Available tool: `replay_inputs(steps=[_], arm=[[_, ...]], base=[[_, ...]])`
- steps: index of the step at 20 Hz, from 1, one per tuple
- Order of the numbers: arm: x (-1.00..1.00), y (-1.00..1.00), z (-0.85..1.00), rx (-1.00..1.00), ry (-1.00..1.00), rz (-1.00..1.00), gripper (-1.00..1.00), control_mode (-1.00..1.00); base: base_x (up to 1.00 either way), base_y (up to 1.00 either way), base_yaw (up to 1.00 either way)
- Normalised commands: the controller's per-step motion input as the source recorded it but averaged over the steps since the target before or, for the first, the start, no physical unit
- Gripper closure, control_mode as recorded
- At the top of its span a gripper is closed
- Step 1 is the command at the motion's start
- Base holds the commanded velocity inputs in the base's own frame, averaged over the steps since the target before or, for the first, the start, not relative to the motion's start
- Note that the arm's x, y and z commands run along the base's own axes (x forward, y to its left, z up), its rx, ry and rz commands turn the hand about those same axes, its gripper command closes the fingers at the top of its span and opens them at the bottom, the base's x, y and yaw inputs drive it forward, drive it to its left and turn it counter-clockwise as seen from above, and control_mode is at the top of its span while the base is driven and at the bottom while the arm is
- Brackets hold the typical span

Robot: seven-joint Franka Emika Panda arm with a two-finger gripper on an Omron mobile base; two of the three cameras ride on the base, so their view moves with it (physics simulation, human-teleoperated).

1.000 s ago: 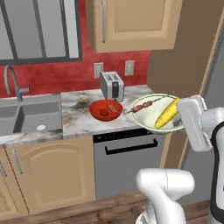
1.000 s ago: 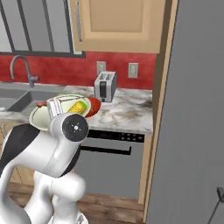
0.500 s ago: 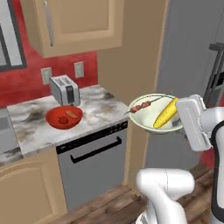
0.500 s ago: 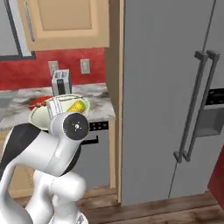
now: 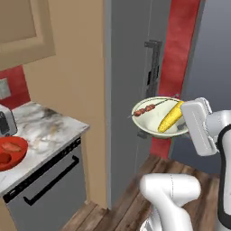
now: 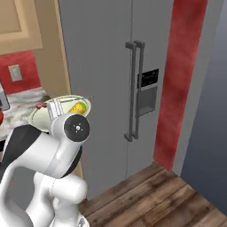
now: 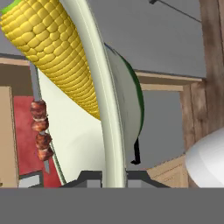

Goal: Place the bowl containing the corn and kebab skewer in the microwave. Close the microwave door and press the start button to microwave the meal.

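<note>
Grip: my gripper (image 7: 114,175) is clamped on the rim of the bowl (image 5: 151,121), one finger on each side of the thin wall, the rim running up between them in the hand view.
Bowl: it hangs in the air in front of the tall grey fridge (image 6: 106,80), past the end of the counter (image 5: 43,135) and well above the wood floor (image 6: 150,199).
Load: the corn (image 5: 170,117) lies along the side nearest my hand; the kebab skewer (image 5: 149,108) lies across the far side, its stick poking past the rim.
Step in hand: I judge this to be the carry toward the microwave.
How to do it well: I should keep the bowl level, since I hold it by one edge and the corn could roll out; turn smoothly with the base, and keep the skewer tip away from the fridge handles (image 6: 133,88).
Count: one pale bowl, one corn cob, one skewer with four meat chunks in the hand view, two fridge handles side by side.
Also on the counter: one red bowl (image 5: 10,152).
</note>
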Motion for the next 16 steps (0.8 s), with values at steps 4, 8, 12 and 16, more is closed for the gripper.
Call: replay_inputs(steps=[4,8,12,16], arm=[[0.0,0.0,0.0,0.0,0.0,0.0,1.0,1.0],[0.0,0.0,0.0,0.0,0.0,0.0,1.0,1.0],[0.0,0.0,0.0,0.0,0.0,0.0,1.0,1.0],[0.0,0.0,0.0,0.0,0.0,0.0,1.0,1.0]], base=[[-0.34,-0.01,-0.7],[-0.2,0.0,-0.8],[-0.01,0.01,-0.91],[0.0,0.03,-0.95]])
